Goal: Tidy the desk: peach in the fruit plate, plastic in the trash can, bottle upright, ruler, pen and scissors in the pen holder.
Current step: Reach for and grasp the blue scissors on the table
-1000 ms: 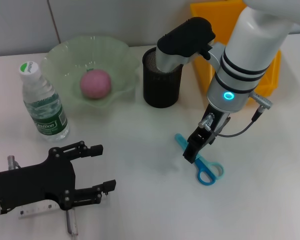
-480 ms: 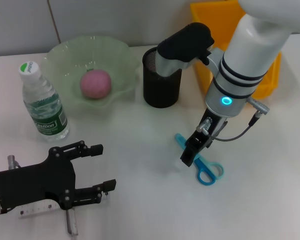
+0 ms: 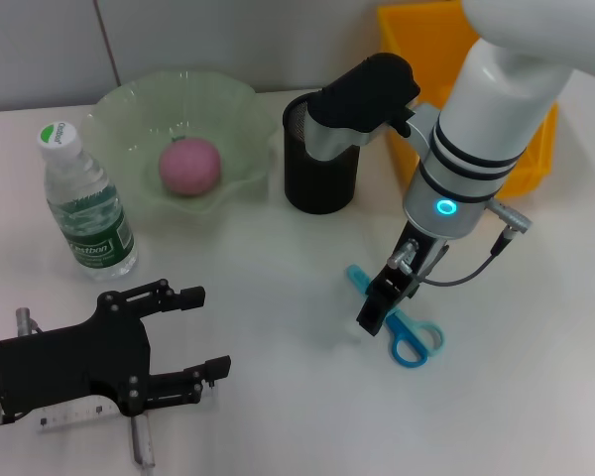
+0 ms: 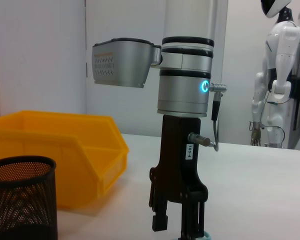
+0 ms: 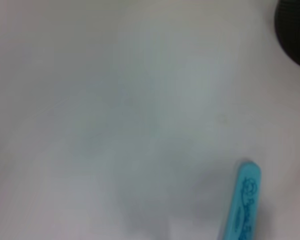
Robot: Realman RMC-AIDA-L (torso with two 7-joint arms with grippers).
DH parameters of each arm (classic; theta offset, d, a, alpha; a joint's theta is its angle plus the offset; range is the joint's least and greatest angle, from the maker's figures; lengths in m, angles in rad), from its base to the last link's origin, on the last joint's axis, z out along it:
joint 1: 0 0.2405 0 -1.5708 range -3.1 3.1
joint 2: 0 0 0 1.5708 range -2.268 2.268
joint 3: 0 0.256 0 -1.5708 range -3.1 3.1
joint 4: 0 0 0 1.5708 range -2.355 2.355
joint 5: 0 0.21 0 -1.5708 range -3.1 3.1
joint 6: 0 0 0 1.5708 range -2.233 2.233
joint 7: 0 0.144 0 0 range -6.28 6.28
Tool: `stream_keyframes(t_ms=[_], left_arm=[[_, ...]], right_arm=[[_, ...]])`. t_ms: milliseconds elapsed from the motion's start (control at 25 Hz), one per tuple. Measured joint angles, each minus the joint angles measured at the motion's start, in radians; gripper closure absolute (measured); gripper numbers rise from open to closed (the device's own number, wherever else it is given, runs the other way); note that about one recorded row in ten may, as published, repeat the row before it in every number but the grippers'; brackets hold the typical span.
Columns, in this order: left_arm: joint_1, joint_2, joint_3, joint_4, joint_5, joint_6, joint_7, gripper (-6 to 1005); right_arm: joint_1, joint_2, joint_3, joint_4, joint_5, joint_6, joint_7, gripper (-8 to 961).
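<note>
Scissors (image 3: 402, 319): flat on the worktop (image 3: 535, 397), directly under my right hand (image 3: 373, 315), long axis running from the sheathed tip on the pen-holder side to the loops on the side away from it. The pen holder (image 3: 319, 157) stands beyond the tip. Right hand: fingers wide apart, holding nothing, just above the blades. My left hand (image 3: 193, 332), wide and empty, sits well apart; the right arm is the nearer.
</note>
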Motion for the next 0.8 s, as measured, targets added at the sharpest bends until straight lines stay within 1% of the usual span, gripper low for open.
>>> stream_keyframes(t_ms=[280, 800], left_arm=[[0.000, 0.000, 0.000, -0.004, 0.000, 0.000, 0.000, 201], [0.000, 0.000, 0.000, -0.006, 0.000, 0.001, 0.000, 202]], right_arm=[[-0.001, 0.000, -0.025, 0.021, 0.006, 0.019, -0.003, 228], [0.000, 0.000, -0.028, 0.020, 0.006, 0.021, -0.003, 227]])
